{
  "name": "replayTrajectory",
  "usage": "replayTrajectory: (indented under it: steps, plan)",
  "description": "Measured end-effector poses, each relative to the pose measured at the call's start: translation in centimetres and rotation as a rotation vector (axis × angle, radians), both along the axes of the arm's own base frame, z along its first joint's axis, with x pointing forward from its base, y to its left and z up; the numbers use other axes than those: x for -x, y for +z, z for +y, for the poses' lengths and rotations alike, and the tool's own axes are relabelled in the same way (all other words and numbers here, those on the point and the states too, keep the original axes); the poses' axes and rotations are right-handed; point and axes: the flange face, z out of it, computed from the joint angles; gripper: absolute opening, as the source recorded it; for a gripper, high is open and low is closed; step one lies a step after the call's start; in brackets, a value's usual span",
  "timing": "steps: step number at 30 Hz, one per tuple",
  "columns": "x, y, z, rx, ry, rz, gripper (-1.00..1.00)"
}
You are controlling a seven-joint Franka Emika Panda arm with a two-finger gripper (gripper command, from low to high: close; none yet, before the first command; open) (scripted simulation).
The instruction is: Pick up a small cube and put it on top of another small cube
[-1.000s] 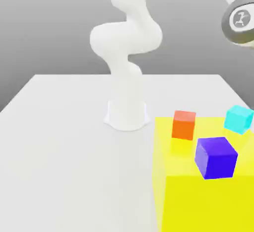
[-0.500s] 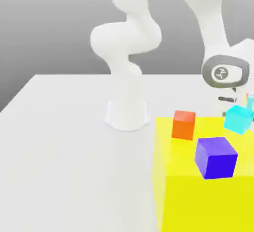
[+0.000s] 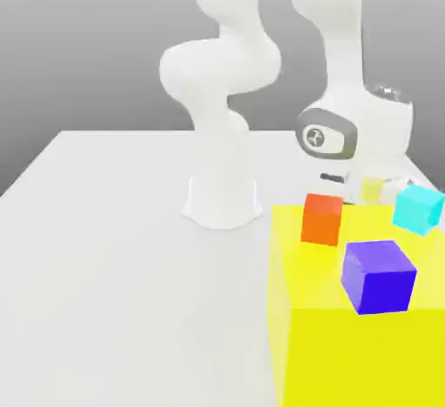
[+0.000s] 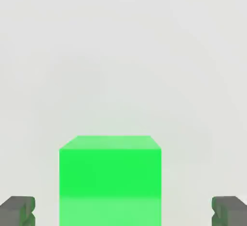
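Lowered behind the yellow block (image 3: pixel 365 327), jaws spread wide, clear of green cube (image 4: pixel 110 179) edges.

The big yellow block (image 3: pixel 365 344) is cut off by the bottom and right edges of the exterior view. In the hand view, the green cube (image 4: pixel 110 179) runs off the bottom edge, and only the tips of the two dark fingers (image 4: pixel 18 209) poke in at the corners.

I've got a small bright green cube (image 4: pixel 110 179) flat on the pale table, square to me. Small orange cube (image 3: pixel 322 218) sits flat, at ten o'clock from the purple cube (image 3: pixel 378 276).
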Motion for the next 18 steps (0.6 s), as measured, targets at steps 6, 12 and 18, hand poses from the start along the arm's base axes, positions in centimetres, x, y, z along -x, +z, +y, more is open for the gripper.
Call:
replayTrajectory:
  steps: [6,12,18]
  plan:
    - [0.3,-1.7,-0.2,0.005,-0.002,0.002,-1.0]
    - [0.1,-0.8,-0.1,0.004,-0.001,0.001,-1.0]
    - [0.0,2.6,0.0,0.003,0.002,0.0,-1.0]
